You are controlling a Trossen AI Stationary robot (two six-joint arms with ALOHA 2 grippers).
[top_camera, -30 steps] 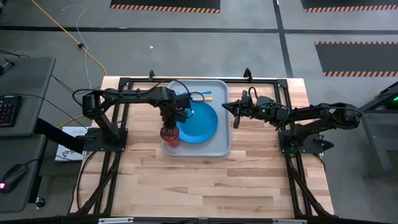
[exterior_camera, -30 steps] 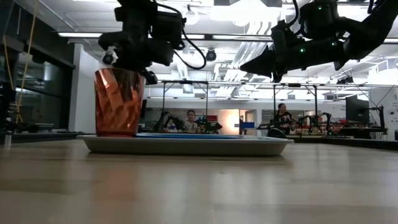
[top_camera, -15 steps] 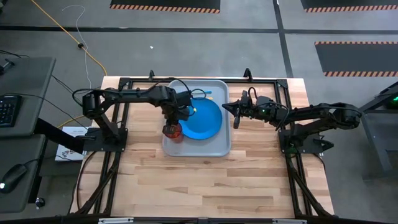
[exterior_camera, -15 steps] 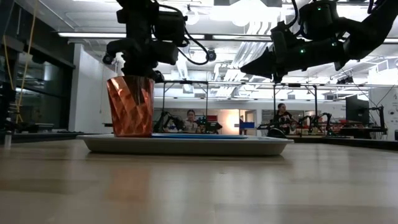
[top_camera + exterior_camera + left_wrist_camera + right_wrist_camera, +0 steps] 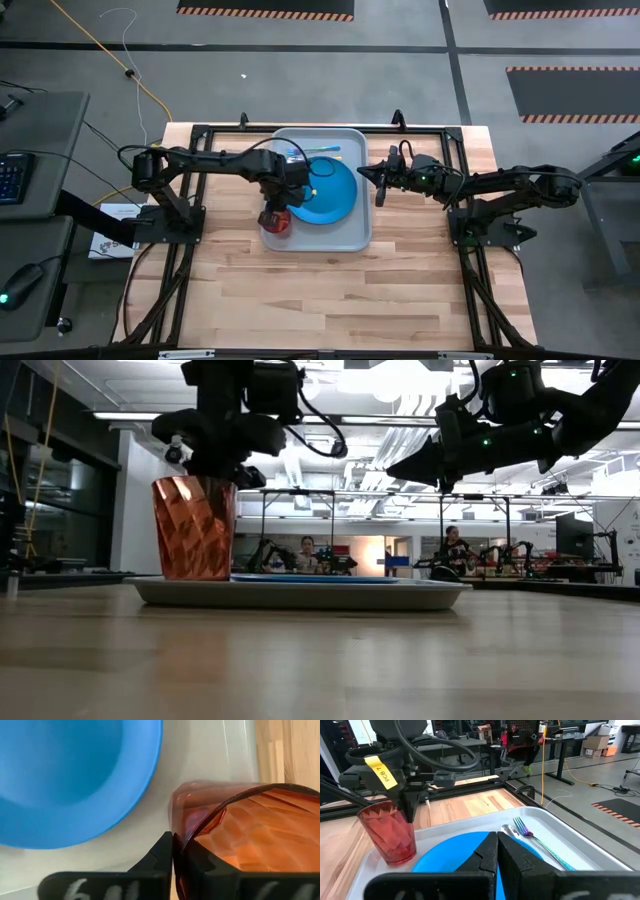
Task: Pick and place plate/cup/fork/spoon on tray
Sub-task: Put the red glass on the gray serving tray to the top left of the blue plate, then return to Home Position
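Counter carries the tray w/ everything already in it, so the step in hand looks like the last one — setting the cup down. Next move, prob.: spread the left fingers, lift straight up clear of the rim w/o tipping it. Can't tell from the low view whether the cup base is fully seated on the tray floor; it appears to rest there.

Plate lies flat mid-tray, just beside the left fingers on the side away from the cup's outer wall. Cup stands upright at the tray's near-left corner, directly under the left gripper. Fork and spoon lie together at the tray's far edge, beyond the plate — well apart from both sets of fingers.

Left fingers: pinching the cup rim, one finger outside the wall, one inside.

Right gripper hovers just off the tray's right edge, its fingers pressed together, holding nothing.
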